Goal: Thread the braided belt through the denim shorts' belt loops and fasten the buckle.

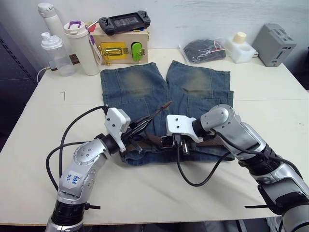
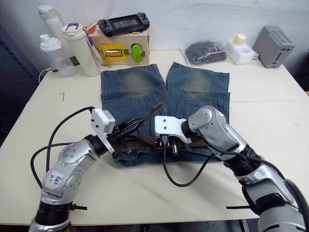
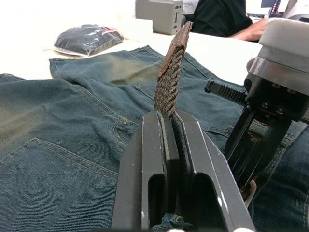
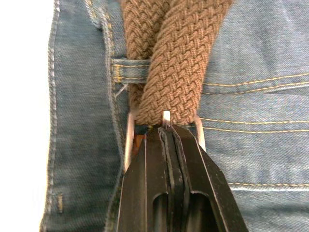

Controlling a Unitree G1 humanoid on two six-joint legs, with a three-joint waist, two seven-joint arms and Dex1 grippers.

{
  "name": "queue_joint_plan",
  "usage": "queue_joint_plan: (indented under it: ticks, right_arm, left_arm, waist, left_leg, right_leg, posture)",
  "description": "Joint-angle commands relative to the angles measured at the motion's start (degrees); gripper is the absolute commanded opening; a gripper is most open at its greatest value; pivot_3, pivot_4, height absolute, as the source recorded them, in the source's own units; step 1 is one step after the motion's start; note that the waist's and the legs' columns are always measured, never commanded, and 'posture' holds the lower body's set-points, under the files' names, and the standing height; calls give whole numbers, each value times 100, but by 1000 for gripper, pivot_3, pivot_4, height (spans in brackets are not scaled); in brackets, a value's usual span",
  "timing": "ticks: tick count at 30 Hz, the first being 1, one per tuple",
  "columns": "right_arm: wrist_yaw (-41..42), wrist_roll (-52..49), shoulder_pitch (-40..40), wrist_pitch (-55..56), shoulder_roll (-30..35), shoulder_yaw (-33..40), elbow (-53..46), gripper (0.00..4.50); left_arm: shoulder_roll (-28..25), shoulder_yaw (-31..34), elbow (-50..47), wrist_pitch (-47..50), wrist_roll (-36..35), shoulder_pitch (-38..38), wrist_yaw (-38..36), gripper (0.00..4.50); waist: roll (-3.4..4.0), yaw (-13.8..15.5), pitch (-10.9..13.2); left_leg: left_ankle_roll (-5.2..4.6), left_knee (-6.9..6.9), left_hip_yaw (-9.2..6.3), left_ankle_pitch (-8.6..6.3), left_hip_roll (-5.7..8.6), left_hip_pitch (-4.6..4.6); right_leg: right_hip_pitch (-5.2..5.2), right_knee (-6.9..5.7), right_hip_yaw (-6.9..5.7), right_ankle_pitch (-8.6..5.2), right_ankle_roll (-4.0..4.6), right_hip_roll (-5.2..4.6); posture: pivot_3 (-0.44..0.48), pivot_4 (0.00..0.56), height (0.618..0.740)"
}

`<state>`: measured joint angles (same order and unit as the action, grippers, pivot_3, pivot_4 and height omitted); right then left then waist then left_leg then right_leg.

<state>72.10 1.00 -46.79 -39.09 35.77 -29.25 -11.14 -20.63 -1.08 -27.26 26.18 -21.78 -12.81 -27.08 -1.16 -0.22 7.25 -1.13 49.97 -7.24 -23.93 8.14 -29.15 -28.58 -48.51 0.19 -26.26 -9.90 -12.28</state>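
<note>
The denim shorts (image 1: 140, 82) lie flat on the table, waistband toward me. The braided belt (image 1: 212, 141) runs along the waistband. My left gripper (image 3: 166, 118) is shut on the strap just below its leather tip (image 3: 179, 41), which stands up over the shorts. The right gripper (image 4: 166, 133) is shut at the silver buckle (image 4: 128, 140), whose frame and prong show right at its fingertips. Two lengths of the strap (image 4: 174, 63) cross beside a belt loop (image 4: 128, 71) just beyond the buckle. The two grippers sit close together over the waistband's middle (image 1: 159, 140).
Along the table's far edge stand three bottles (image 1: 79, 46), a wooden box with a yellow latch (image 1: 113, 50), a handheld console (image 1: 124, 21), a black bagged item (image 1: 203, 50), a white container (image 1: 240, 46) and a grey box (image 1: 274, 43). A person's arm (image 3: 241, 31) rests at the far side.
</note>
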Motion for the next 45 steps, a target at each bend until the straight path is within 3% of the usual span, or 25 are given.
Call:
queue_joint_plan:
  ticks: [1,11,19,28,38,45]
  right_arm:
    - [81,-14,137,-38,-29,-311,-206,45]
    - [-170,375,64,203,-244,-565,379,45]
    - [537,608,-294,305,-338,-1280,1037,45]
    - [827,1003,-608,531,-880,-1702,1728,45]
    - [762,1551,-60,743,-1481,-2120,1896,45]
    - [828,1785,118,861,-1671,-2119,2049,45]
  left_arm:
    - [6,29,-104,-137,25,-50,7,0]
    - [-1,26,-127,-113,10,-81,5,0]
    - [19,-73,6,-135,-18,-370,-125,0]
    - [-276,-106,533,-319,-89,-1106,-916,0]
    - [-755,-302,2460,-1167,0,-2936,-2747,0]
    - [-430,-511,3339,-1540,76,-4140,-3441,0]
  waist:
    - [0,-1,0]
    - [-1,-33,-1]
    - [-7,-115,-8]
    - [-15,-151,-18]
    - [-34,-237,-93]
    - [-27,-305,-142]
  left_leg:
    - [0,-1,0,0,0,0]
    - [5,-3,1,3,-10,3]
    - [10,-8,-3,5,-16,8]
    - [16,-48,-1,6,-21,92]
    - [69,-132,2,1,-91,186]
    - [77,-165,0,2,-94,209]
  right_leg:
    - [0,0,0,0,0,0]
    - [1,1,0,0,0,9]
    - [3,1,-1,0,0,16]
    - [72,20,-3,0,0,19]
    - [117,76,-7,-1,1,85]
    - [112,88,-3,0,3,93]
  posture:
    - [0,150,645]
    - [0,150,645]
    - [0,150,645]
    - [0,150,645]
    - [0,150,645]
    - [0,150,645]
